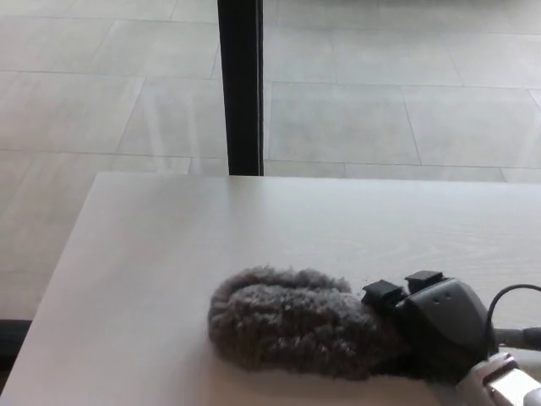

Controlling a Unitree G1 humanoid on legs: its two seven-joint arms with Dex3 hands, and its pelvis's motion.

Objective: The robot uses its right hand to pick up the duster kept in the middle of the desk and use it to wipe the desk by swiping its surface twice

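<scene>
Resting on the pale bench [169,245] near its front edge, the grey fluffy duster [292,320] lay flat with its pile against the surface, its head pointing toward the left edge. The right hand [431,326] sat at the duster's right end, fingers clamped on the handle, which stuck out to the right behind them. A black cable [507,296] looped up behind the wrist. The left hand was not in view. By the look of it, a swipe was under way. The main risk was the grip: a loose hold could let the head twist or lift, so it would skim instead of wiping. Pushing too far left could also carry the head off the bench's left edge.
</scene>
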